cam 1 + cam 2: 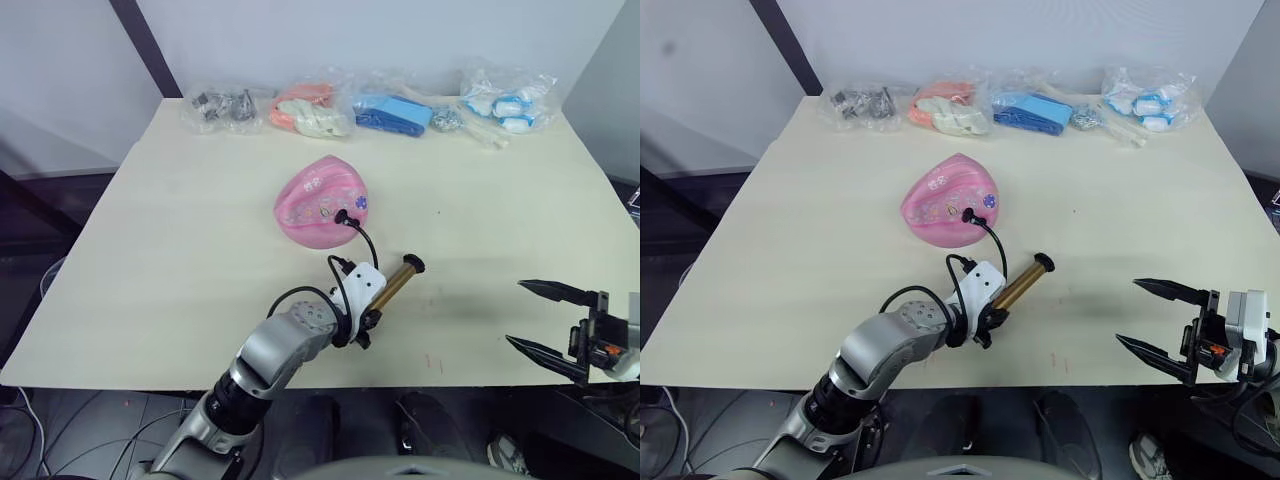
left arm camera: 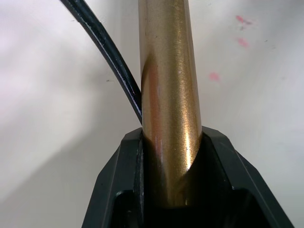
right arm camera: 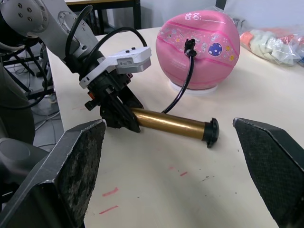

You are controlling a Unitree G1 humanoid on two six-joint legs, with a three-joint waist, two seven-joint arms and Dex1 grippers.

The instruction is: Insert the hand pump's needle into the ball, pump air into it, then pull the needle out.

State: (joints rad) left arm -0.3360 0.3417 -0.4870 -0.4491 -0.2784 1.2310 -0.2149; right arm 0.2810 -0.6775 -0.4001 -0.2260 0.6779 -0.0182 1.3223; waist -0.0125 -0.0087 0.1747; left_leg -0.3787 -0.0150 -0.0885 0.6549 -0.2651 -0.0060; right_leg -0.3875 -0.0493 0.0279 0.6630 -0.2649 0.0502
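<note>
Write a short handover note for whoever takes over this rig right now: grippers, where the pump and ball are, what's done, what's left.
Left gripper: shut on the pump, holding its gold barrel low over the table.
Right gripper: open, holding nothing, off to the right of the pump.
Ball: mid-table, dented. The pump's black hose runs to a fitting on the ball's near side.
Done: needle appears to be in the ball.
Left: the pumping, judging by the dent, then pull the needle out. The right gripper probably has to take the free black end first.
</note>
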